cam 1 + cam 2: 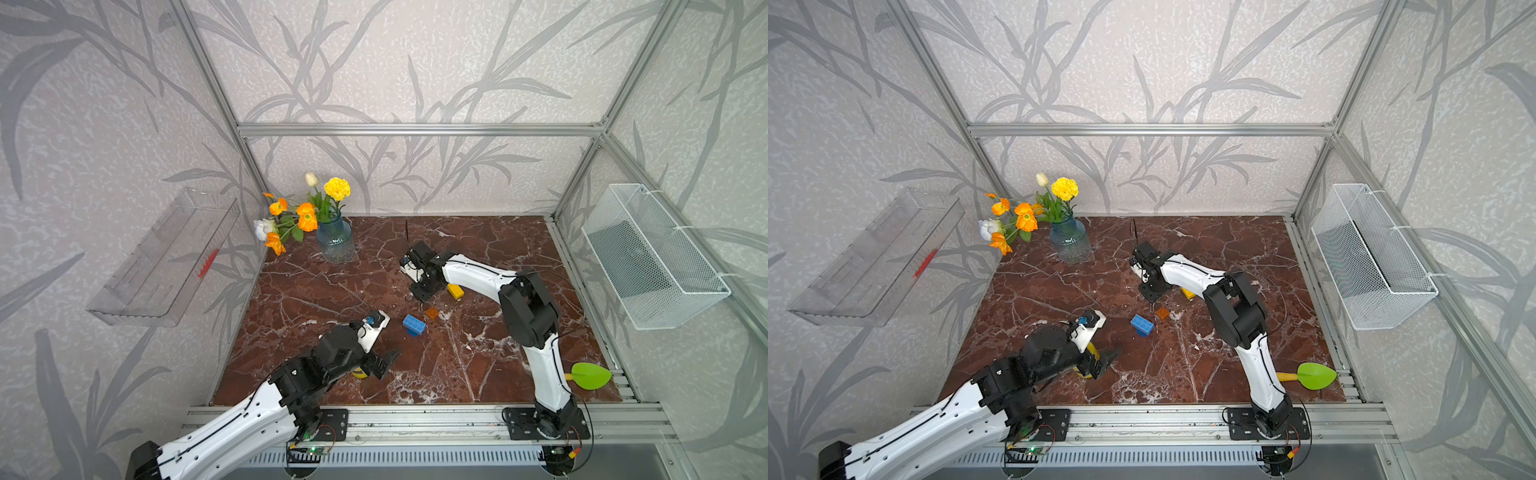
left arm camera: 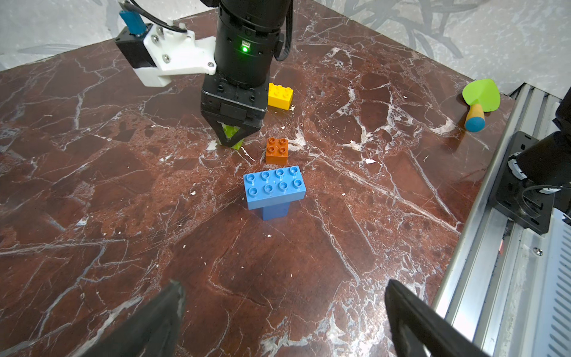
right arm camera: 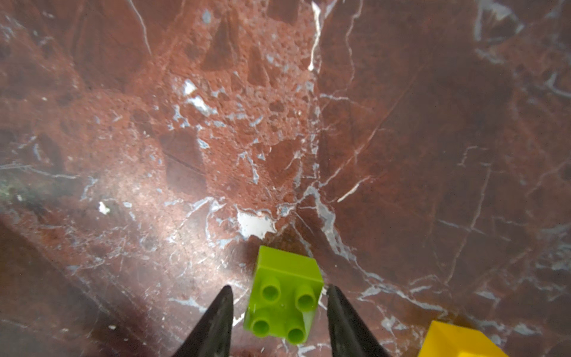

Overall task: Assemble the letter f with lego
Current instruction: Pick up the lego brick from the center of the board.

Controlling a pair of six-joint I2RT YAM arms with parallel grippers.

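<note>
Right gripper sits jaws apart, straddling the green brick on the table, lined up to pinch its sides. Blue stack waits nearby, studs up, probably where it goes. Left gripper hangs wide, empty.

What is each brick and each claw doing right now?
right gripper, open, astride the green brick.
left gripper, open, empty.
green brick, resting on the table.
light-blue brick, stacked on the dark-blue brick.
orange brick, loose, studs up.
yellow brick, loose, studs up.
</note>
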